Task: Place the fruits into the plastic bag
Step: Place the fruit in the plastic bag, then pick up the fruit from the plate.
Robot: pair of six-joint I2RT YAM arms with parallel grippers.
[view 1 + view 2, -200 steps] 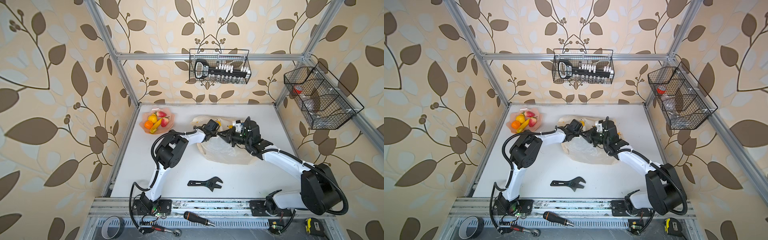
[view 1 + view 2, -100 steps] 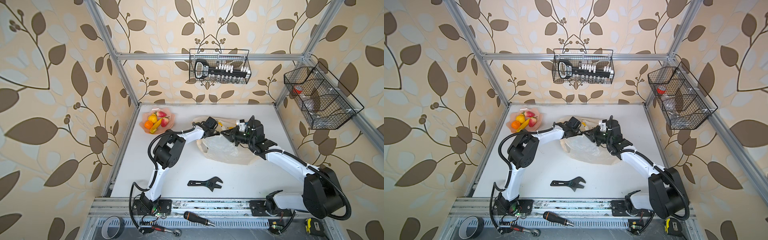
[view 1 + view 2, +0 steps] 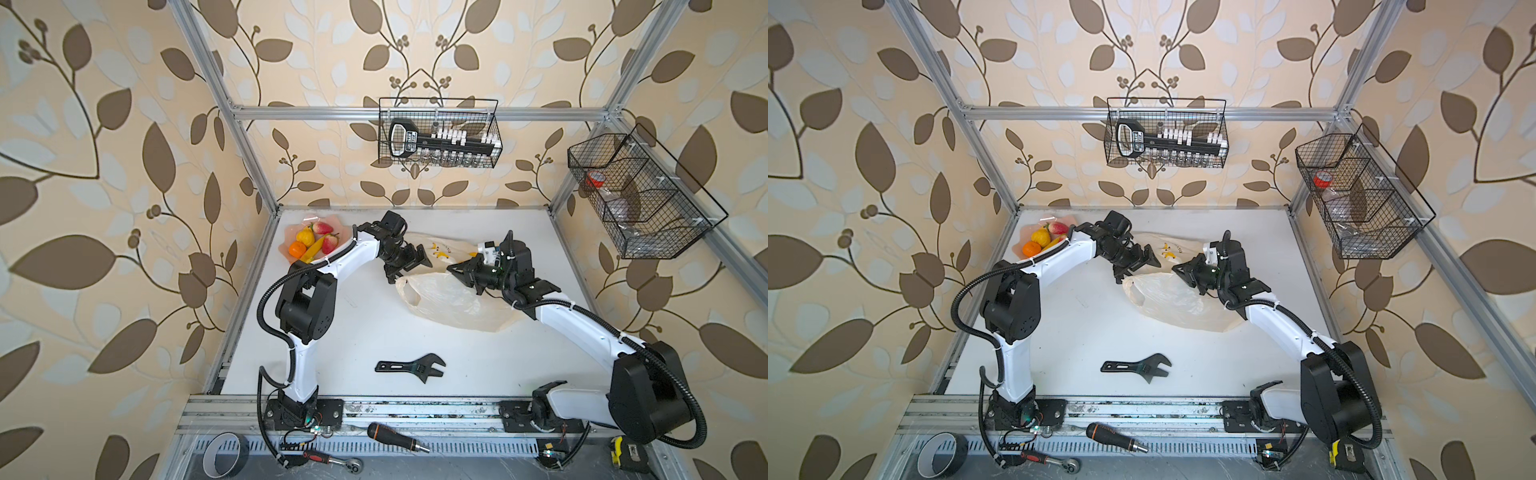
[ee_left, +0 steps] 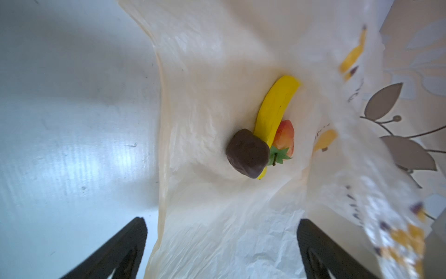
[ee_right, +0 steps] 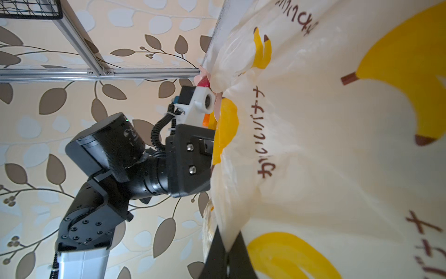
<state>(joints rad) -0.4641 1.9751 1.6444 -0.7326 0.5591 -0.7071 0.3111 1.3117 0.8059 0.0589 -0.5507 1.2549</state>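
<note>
The plastic bag [image 3: 453, 301] [image 3: 1177, 305] lies crumpled at mid-table, its mouth facing left. In the left wrist view a yellow banana [image 4: 277, 108], a red strawberry [image 4: 286, 137] and a dark brown round fruit [image 4: 247, 153] rest inside the bag [image 4: 217, 229]. My left gripper [image 3: 409, 266] [image 4: 222, 224] hovers open at the mouth, holding nothing. My right gripper [image 3: 455, 270] [image 5: 226, 244] is shut on the bag's upper edge [image 5: 313, 145], holding it raised. More fruits, a lemon [image 3: 305, 236], a tangerine [image 3: 297, 249], a banana [image 3: 316, 248] and strawberries [image 3: 330, 243], sit in the pink dish [image 3: 286, 253] at the back left.
A black adjustable wrench [image 3: 411, 368] lies on the table in front of the bag. Wire baskets hang on the back wall [image 3: 438, 133] and the right wall [image 3: 640, 199]. A screwdriver [image 3: 397, 436], a tape roll [image 3: 224, 453] and a ratchet [image 3: 332, 461] lie along the front rail.
My left gripper has opened wide and the left arm has drawn back to the left from the bag's mouth. The right gripper keeps its hold on the bag's edge.
</note>
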